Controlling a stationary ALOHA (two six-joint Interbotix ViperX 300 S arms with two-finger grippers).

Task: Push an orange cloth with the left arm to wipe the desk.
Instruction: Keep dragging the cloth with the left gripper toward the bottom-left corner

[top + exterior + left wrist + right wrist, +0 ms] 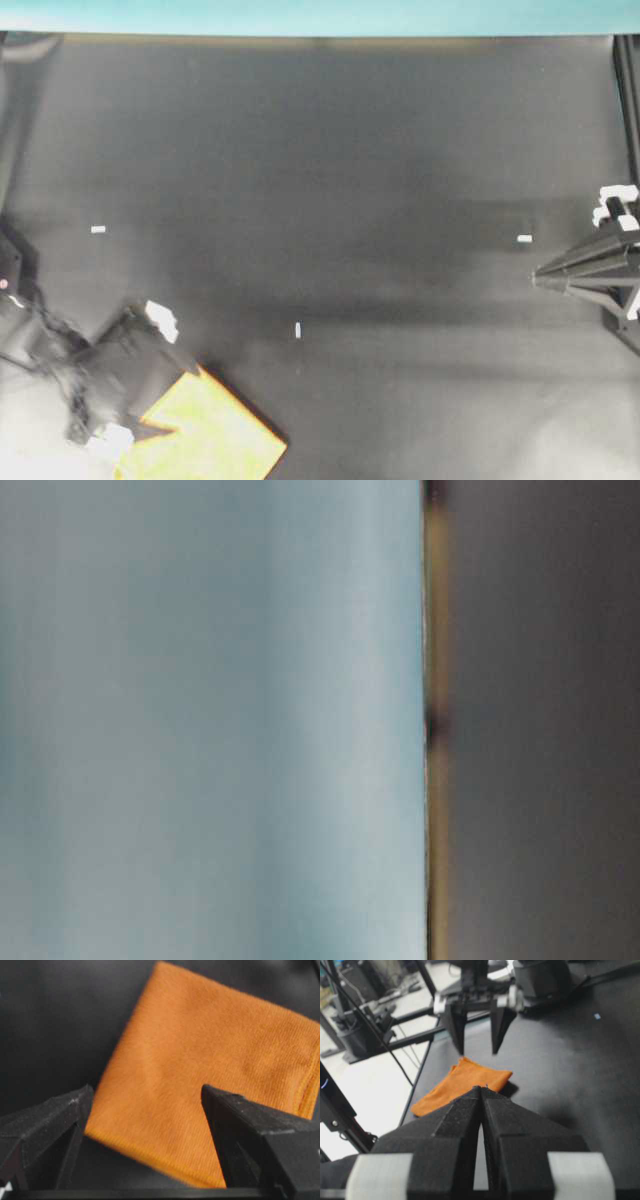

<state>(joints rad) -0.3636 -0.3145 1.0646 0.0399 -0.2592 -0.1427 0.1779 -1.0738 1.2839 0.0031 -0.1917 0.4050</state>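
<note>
The orange cloth point(215, 435) lies flat on the black desk point(350, 150) at its front left corner, cut off by the frame's bottom edge. It also shows in the left wrist view point(210, 1070) and in the right wrist view point(460, 1085). My left gripper point(178, 400) is open, with its two fingertips over the cloth's left edge point(147, 1090); I cannot tell whether they touch it. In the right wrist view the left gripper point(477, 1050) stands over the cloth's far end. My right gripper point(538, 275) is shut and empty at the desk's right edge point(481, 1089).
Small white tape marks point(298, 330) dot the desk. A teal rim point(320, 15) runs along the back. The table-level view is a blur of teal and dark surface. Beyond the desk's left edge are black frame bars point(415, 1037).
</note>
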